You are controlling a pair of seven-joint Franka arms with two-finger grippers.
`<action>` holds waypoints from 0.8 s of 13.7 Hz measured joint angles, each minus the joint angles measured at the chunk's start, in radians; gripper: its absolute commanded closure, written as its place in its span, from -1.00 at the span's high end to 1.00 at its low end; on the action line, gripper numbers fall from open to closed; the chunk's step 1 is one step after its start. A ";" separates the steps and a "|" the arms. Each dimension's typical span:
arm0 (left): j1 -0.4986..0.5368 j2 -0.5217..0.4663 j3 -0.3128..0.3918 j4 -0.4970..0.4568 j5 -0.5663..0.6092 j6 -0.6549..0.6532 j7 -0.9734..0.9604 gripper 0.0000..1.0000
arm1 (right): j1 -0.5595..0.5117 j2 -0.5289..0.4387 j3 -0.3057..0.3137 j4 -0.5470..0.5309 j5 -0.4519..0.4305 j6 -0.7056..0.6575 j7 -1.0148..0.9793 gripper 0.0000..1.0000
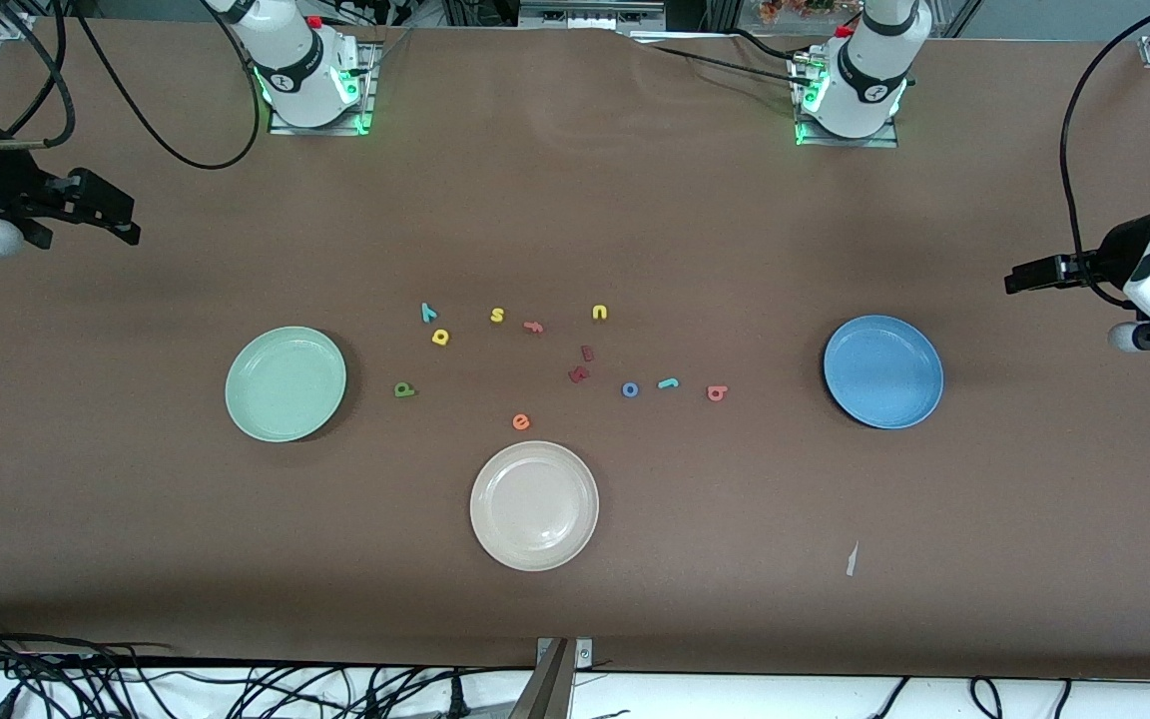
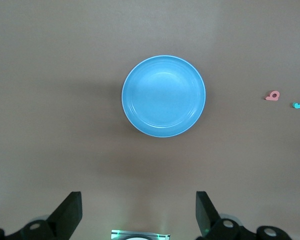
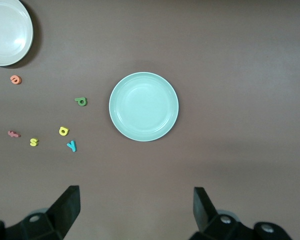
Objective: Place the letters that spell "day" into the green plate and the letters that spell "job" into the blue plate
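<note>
Left gripper [image 2: 137, 212] spread, empty, hovering near blue plate [image 2: 163, 96], nothing in it. Right gripper [image 3: 135, 210] spread, empty, near green plate [image 3: 143, 106], also bare. Day letters [image 1: 430, 340] and job letters [image 1: 670, 387] lie on table [image 1: 575, 200] between plates.

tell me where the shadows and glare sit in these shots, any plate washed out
Front view: each plate throws a soft shadow, the cream-white plate shows mild sheen, and green base lights glow. Left wrist view: the blue plate has a faint highlight and a dark band on the table under it. Right wrist view: the green plate is bright, rim readable.
</note>
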 measured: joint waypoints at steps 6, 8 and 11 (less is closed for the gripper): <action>-0.024 0.050 -0.019 -0.002 0.000 -0.001 -0.043 1.00 | 0.000 0.000 0.001 -0.010 0.000 0.012 0.000 1.00; -0.068 0.091 -0.027 -0.002 -0.008 0.006 -0.086 1.00 | 0.000 0.000 0.002 -0.019 0.002 0.025 0.000 1.00; -0.122 0.162 -0.030 -0.003 -0.093 0.089 -0.181 1.00 | 0.000 0.000 0.006 -0.044 0.004 0.063 0.000 1.00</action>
